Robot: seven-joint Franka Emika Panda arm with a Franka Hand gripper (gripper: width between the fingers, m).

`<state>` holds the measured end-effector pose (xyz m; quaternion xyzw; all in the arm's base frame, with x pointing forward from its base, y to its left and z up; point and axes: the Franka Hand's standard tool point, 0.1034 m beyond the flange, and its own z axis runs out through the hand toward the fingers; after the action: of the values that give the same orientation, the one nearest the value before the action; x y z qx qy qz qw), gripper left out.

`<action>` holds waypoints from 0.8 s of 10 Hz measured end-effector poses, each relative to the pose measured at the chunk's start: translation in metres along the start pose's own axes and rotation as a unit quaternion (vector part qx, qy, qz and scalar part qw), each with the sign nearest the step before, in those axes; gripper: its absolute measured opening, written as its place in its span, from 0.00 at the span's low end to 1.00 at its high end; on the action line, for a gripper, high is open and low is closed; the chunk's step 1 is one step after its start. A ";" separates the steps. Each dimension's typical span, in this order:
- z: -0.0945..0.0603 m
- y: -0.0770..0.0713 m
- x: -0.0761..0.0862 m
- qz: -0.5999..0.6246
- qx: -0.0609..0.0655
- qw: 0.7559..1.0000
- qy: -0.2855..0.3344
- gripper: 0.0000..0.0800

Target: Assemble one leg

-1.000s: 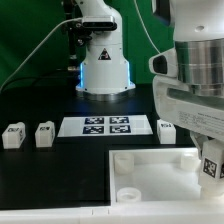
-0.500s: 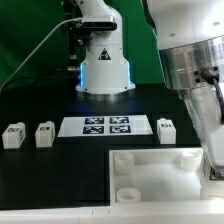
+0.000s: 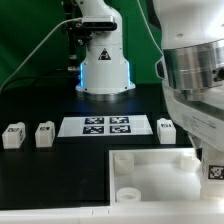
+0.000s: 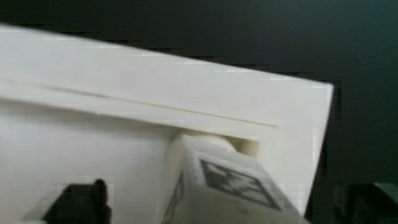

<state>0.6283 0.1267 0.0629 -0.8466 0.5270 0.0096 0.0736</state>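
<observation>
One leg (image 4: pixel 231 185), a small white block with a black-and-white tag, stands upright at a corner of the large white panel (image 4: pixel 125 120). My gripper (image 4: pixel 222 205) is around it. The dark fingers (image 4: pixel 80 200) stand wide apart on either side, with a gap showing beside the leg, so the gripper looks open. In the exterior view the gripper (image 3: pixel 208 160) is at the panel's (image 3: pixel 150 170) corner on that view's right, with the leg's tag (image 3: pixel 213 170) showing under it. Three more legs (image 3: pixel 12 135) (image 3: pixel 44 133) (image 3: pixel 167 128) lie on the black table.
The marker board (image 3: pixel 106 126) lies flat behind the panel. The robot's white base (image 3: pixel 104 70) stands at the back centre. The panel has round corner sockets (image 3: pixel 122 160). My arm fills the exterior view's right side.
The wrist turned one way half a second ago and has turned most of the way back. The leg's tag stays at the panel's right corner, a touch lower than a second ago.
</observation>
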 end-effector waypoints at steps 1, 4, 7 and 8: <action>0.000 -0.001 -0.002 -0.070 -0.004 0.998 0.007 0.80; 0.000 0.000 0.001 -0.215 -0.005 0.977 0.007 0.81; -0.001 0.001 0.009 -0.364 -0.010 0.931 0.008 0.81; -0.001 0.001 0.008 -0.350 -0.011 0.936 0.008 0.81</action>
<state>0.6311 0.1191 0.0628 -0.9784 0.1973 -0.0176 0.0591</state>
